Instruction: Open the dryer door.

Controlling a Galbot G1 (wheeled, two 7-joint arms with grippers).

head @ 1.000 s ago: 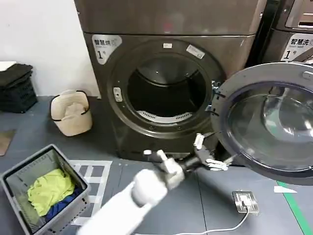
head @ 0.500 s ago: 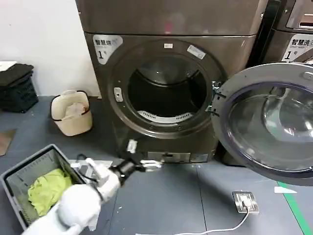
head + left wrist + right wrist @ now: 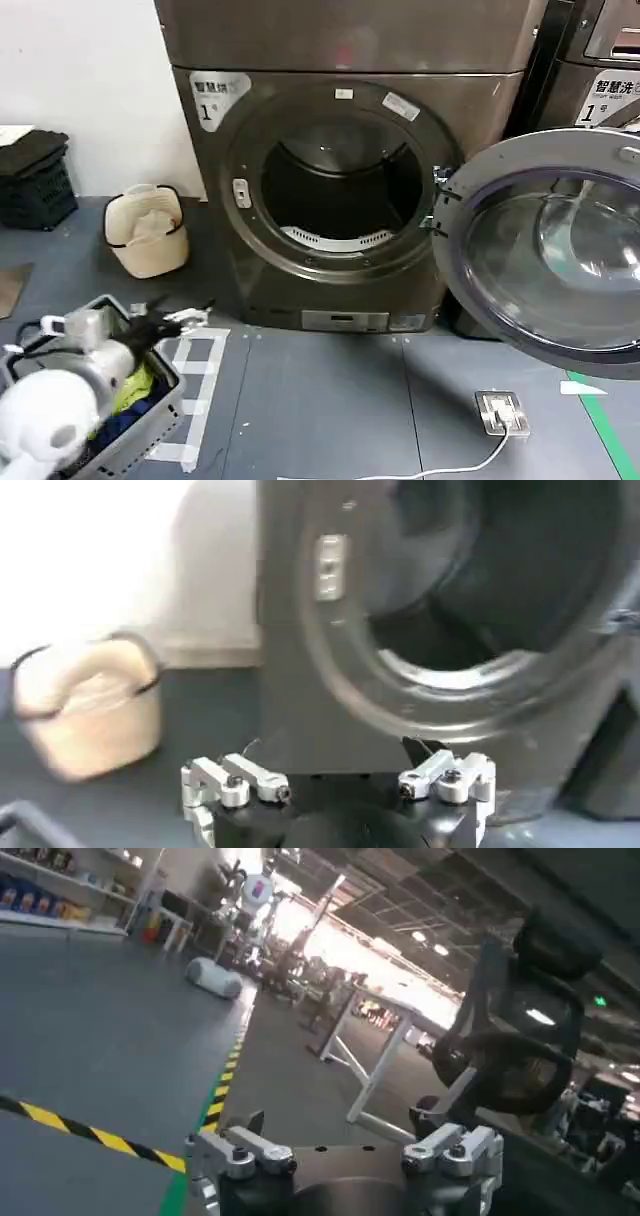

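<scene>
The round glass-fronted dryer door (image 3: 550, 245) hangs swung wide beside the dark grey dryer (image 3: 340, 170), so I judge the job done. My left pincer (image 3: 185, 315), released and empty, sits low, well apart from it; my right pincer (image 3: 345, 1153) is spread too.

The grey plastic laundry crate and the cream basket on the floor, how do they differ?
The grey plastic laundry crate is boxy with slatted walls; the cream basket is rounded with a dark rim band. The crate holds yellow and blue cloth; the basket holds pale cloth. The crate sits nearer the robot, under its left gripper, whose fingers are open; the basket stands back by the white wall, beside the dryer. Both rest on the grey floor.
</scene>
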